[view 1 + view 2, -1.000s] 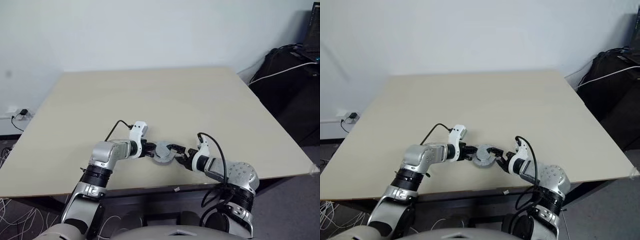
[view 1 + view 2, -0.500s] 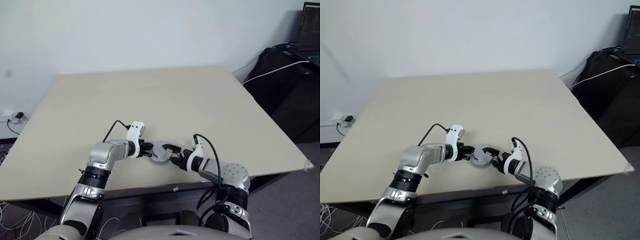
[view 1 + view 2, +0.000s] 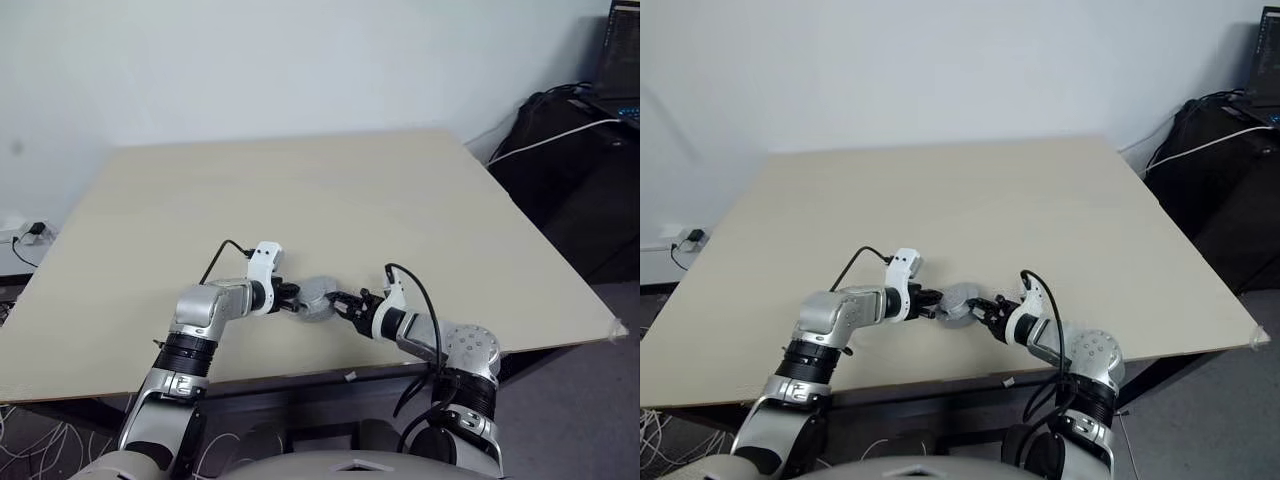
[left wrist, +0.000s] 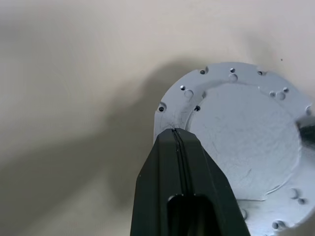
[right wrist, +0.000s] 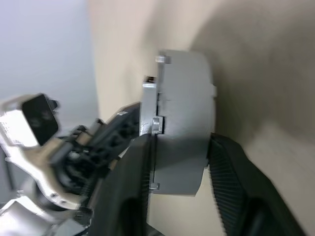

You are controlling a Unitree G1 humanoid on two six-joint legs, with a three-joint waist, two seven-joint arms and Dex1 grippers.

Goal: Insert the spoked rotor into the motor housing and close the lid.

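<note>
The grey lid (image 4: 246,142) is sitting between both hands: the left hand (image 3: 291,299), fingers pressed together, is touching its rim, while the right hand (image 5: 179,162) is gripping its stack.

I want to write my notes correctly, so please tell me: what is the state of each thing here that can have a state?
lid: on the motor case, plain grey face showing, thin seam visible at the edge.
motor case: covered by the lid, clamped between the right hand's fingers.
left hand: shut, tips against the lid near its rim.
right hand: closed on the motor case.
laptop: open, screen lit.
</note>
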